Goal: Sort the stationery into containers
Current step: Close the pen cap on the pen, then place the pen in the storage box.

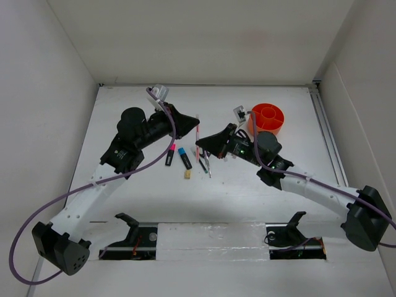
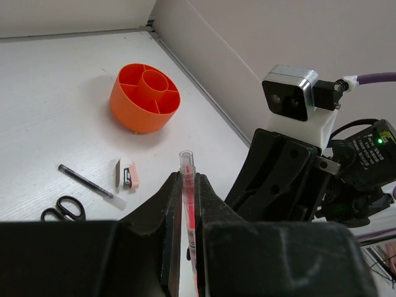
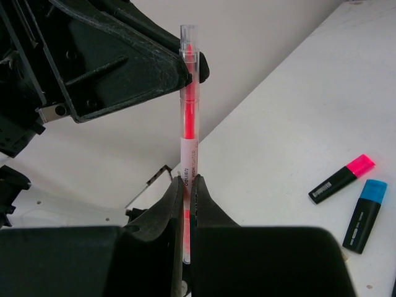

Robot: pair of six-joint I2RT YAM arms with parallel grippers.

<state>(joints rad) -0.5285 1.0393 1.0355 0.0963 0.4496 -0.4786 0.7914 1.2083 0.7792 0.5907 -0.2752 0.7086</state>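
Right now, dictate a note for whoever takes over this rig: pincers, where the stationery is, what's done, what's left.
Left pincer: shut on the pink pen, near its top.
Right pincer: shut on the same pen, lower down; the pen is upright, off the table.
Organiser: looks empty.
On the table: pink highlighter, blue highlighter, scissors, dark pen, erasers.
Done: nothing sorted yet.
Left: everything, starting with the pink pen.
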